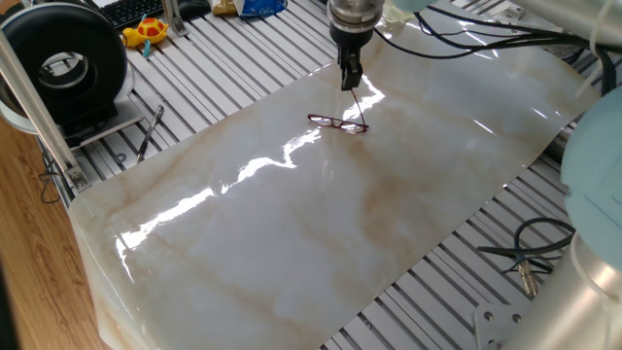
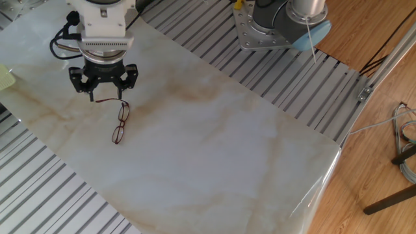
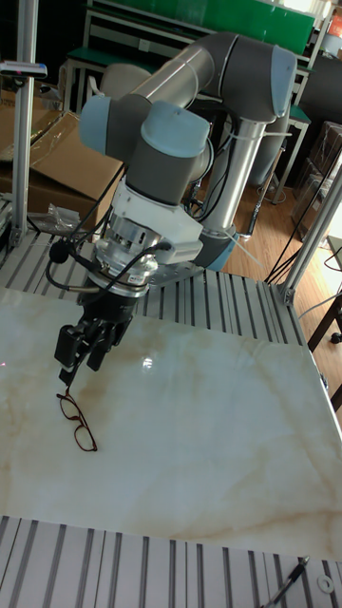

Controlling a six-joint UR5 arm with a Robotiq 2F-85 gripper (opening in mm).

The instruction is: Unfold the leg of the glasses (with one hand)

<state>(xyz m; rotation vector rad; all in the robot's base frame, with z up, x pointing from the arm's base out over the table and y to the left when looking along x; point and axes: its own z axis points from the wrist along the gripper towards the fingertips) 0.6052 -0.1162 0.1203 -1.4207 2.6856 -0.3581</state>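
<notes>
The glasses (image 2: 119, 125) lie flat on the marble sheet (image 2: 214, 130); they are thin, with a dark reddish frame. One leg sticks out sideways from the hinge toward the left in the other fixed view. My gripper (image 2: 103, 89) hangs just above that leg with its black fingers (image 2: 76, 84) spread, open and holding nothing. In one fixed view the gripper (image 1: 350, 84) stands right behind the glasses (image 1: 337, 122). The tall fixed view shows the gripper (image 3: 76, 372) a little above the glasses (image 3: 78, 424).
A black pen-like tool (image 1: 149, 131) lies on the slatted table left of the sheet. A black round device (image 1: 68, 60) and a yellow toy (image 1: 146, 31) stand at the far left. Cables (image 1: 530, 255) lie at the right. The arm's base (image 2: 279, 23) is bolted beyond the sheet.
</notes>
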